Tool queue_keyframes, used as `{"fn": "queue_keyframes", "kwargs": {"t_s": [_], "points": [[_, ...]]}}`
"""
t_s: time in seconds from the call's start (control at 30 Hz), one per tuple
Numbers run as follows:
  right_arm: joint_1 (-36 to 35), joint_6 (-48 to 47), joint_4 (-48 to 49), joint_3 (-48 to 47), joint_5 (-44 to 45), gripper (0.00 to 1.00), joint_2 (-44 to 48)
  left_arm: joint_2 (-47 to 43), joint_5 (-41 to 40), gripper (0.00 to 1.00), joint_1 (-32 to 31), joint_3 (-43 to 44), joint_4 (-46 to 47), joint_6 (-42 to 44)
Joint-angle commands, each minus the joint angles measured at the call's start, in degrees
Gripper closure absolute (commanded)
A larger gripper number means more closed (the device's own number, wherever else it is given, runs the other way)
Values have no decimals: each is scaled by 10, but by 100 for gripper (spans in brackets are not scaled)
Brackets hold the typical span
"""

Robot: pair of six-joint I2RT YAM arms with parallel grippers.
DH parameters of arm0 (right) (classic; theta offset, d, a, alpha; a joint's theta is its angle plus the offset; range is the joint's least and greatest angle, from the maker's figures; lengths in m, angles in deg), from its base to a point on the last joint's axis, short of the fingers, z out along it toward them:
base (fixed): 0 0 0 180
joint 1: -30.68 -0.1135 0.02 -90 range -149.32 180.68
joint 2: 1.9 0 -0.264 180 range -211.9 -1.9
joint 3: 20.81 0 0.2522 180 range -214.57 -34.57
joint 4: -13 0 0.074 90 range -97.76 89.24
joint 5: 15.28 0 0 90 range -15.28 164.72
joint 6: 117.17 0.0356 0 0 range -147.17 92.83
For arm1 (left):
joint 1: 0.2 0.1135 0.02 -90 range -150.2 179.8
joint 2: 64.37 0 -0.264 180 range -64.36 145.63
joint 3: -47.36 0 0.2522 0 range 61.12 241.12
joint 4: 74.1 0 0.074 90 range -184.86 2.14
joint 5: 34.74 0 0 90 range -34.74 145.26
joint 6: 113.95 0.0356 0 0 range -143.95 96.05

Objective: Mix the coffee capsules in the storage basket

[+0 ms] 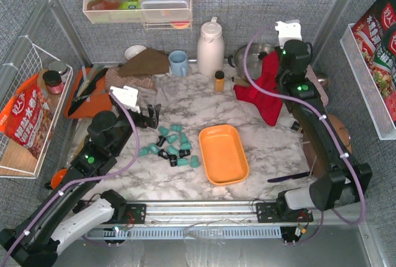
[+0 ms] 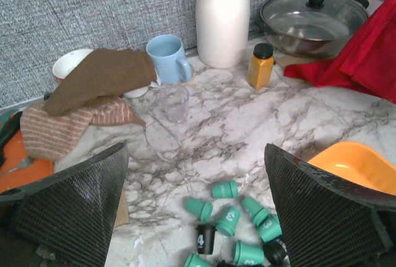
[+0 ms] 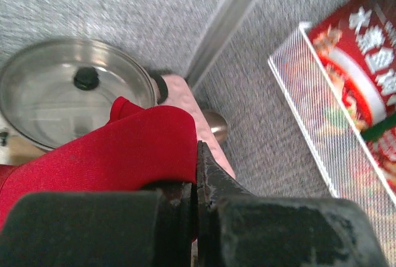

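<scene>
Jaws on the left gripper (image 1: 151,117) are spread wide and hold nothing. They are poised high above the tabletop with the opening aimed toward the back wall, a stance judged unsuitable for closing on a single pod. All visible capsules lie loose on the marble tabletop (image 1: 266,137), mostly teal with a few black among them, several tipped on their sides and touching one another. The storage basket (image 1: 223,154) is set just to the right of the cluster, apart from it, and nothing is seen inside it. The task is therefore judged to be at its beginning, since the pods must be placed in the basket before they can be mixed there. Jaws on the right gripper (image 3: 199,161) are pressed together at the back right of the tabletop, with a red cloth (image 3: 111,149) hanging from the fingers, near a lidded pot (image 3: 68,87). A fold of cloth is pinched between them. That arm is positioned well apart from the basket, presumably so that the working area is free for the left arm.
</scene>
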Motion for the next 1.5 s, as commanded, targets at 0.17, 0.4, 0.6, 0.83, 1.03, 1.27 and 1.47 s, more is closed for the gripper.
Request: {"fn": "queue_keyframes", "kwargs": {"t_s": [0.17, 0.4, 0.6, 0.83, 1.03, 1.27, 1.47], "points": [[81, 161, -49, 23, -1, 100, -86, -39, 12, 1, -1, -39, -4, 2], [93, 200, -109, 15, -10, 100, -161, -57, 20, 1, -1, -54, 0, 3], [99, 244, -152, 19, -27, 78, -189, -73, 17, 1, -1, -68, 9, 7], [102, 280, -220, -16, -34, 37, -163, -67, 16, 1, -1, -74, 7, 13], [83, 320, -280, -32, -46, 32, -83, -64, 14, 1, -1, -77, 6, 15], [19, 363, -365, 40, -170, 36, 47, -65, 19, 1, -1, -75, -4, 10], [-47, 378, -385, 195, -253, 38, 151, -78, 31, 1, -1, -85, 5, 8]]}}
